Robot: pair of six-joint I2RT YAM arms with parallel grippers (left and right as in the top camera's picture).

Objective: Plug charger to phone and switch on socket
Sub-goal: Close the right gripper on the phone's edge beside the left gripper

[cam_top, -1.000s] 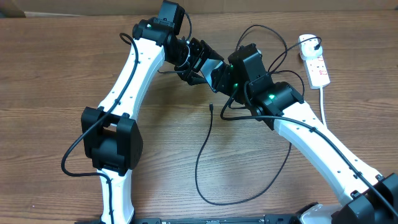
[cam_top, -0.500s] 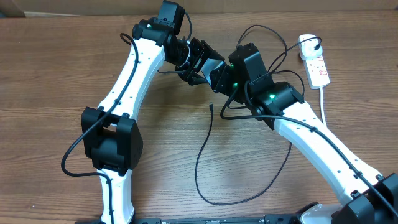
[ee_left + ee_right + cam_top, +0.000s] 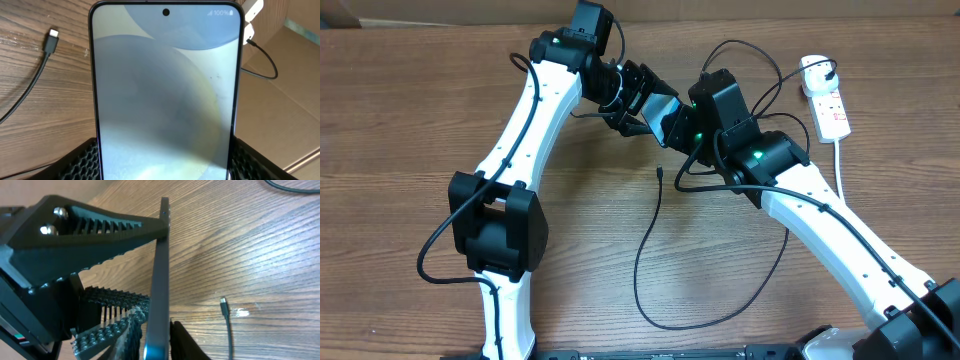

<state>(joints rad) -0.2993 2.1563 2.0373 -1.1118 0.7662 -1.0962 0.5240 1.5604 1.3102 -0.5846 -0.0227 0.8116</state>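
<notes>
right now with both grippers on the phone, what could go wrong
The phone is held off the table between the left gripper and right gripper; a mistimed release in this handover could drop it. The charger tip lies loose on the wood, and either arm could snag its loop.

The phone point(image 3: 165, 90) is slim, its lit pale blue-grey screen showing a battery reading at the top corner; it is held off the table, seen edge-on from the right wrist point(image 3: 160, 275); the charger point(image 3: 655, 250) is a thin black cable looping loosely over the wooden table, its small connector tip point(image 3: 52, 40) lying free on the wood; the socket point(image 3: 828, 100) is a small white strip with red marks, lying flat near the far right edge, a white plug seated at its far end.
</notes>
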